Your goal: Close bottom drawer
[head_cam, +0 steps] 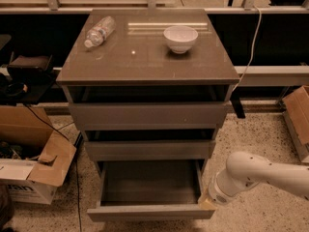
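The hand (208, 202) is seen at the right front corner of the bottom drawer (145, 211), which is pulled well out to its left, with a white bowl (180, 37) and a plastic bottle (99, 31) on the worktop (145, 62) far above it; whether the hand is open or closed cannot be told.

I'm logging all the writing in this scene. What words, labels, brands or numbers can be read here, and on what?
Cardboard box: dark print on its white front, too blurred to read.
Water bottle: any label is too small to read.
Bowl, bottom drawer: no text visible.
Gripper, at the open bottom drawer's right front corner: no markings visible.
So nothing here can be quoted.
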Available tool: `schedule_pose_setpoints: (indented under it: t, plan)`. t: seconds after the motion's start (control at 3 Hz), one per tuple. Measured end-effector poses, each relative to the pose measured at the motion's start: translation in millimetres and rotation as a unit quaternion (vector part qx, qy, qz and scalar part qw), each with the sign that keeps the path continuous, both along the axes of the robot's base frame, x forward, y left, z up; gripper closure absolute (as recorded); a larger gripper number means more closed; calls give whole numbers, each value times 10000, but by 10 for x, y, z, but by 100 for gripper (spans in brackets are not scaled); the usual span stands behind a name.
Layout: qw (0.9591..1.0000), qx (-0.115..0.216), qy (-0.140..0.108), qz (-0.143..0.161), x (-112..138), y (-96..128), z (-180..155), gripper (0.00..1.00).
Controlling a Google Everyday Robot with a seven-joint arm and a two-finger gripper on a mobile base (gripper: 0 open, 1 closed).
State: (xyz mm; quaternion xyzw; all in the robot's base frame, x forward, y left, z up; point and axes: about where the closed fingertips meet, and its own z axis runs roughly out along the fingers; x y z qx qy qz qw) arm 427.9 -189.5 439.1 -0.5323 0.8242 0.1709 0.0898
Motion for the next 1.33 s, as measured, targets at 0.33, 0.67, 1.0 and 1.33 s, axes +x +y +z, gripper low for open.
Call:
schedule_pose_setpoints:
  t: [0.33, 0.67, 1.0, 1.33]
  plan:
    - [10000, -5, -71, -34, 114, -39, -269, 100]
    - [9997, 131, 137, -145, 277, -101, -939, 100]
    - [9997, 142, 152, -153, 274, -95, -965, 100]
    - [10000, 31, 90, -2, 201, -31, -1025, 100]
